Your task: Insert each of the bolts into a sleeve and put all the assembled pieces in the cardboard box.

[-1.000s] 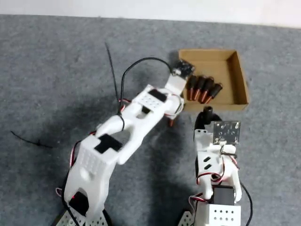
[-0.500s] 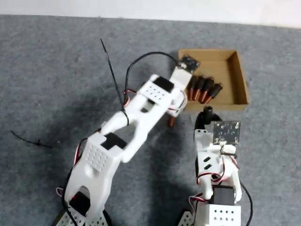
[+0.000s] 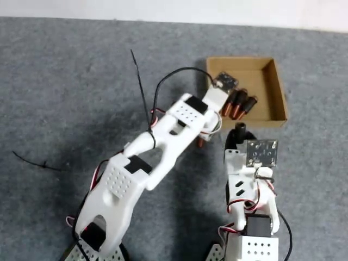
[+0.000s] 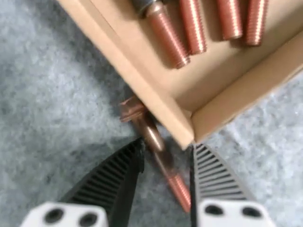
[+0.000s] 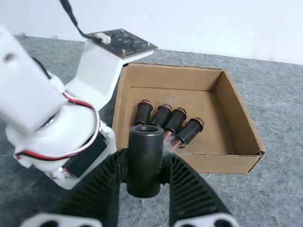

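Looking through the left wrist camera, I saw the left gripper (image 4: 165, 149) with its jaws narrowly apart, straddling a bare bolt (image 4: 151, 135) that lay on the tabletop (image 4: 57, 118) just beside the box (image 4: 142, 90) corner. From above, that bolt sat at the box's 7 o'clock. The right gripper (image 5: 142, 182) had its jaws clamped on an upright sleeve (image 5: 144, 156) at the box's 6 o'clock. Four assembled pieces (image 5: 168, 120) lay inside the box.
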### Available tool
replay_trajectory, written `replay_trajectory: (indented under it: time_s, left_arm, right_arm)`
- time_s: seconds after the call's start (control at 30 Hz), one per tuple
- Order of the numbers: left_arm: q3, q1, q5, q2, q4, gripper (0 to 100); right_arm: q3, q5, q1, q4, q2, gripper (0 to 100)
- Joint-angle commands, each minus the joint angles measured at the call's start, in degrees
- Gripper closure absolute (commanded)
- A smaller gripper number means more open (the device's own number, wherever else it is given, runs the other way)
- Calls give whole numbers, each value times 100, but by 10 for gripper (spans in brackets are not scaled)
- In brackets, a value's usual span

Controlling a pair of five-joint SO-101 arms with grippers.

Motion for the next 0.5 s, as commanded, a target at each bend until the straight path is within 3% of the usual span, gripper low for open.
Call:
replay_trajectory:
  time_s: [0.0,0.1,0.23,0.47]
  left_arm:
    - [-374,136,44,233,-18,847]
    - [-505,145,44,409,-18,858]
    - [-655,145,35,488,62,995]
    - [-655,101,35,462,554,995]
  right_arm:
    - [251,-35,22,-180,-84,994]
    - [251,-35,22,-180,-84,994]
    - [251,-35,22,-180,-84,994]
    - [251,-35,22,-180,-84,994]
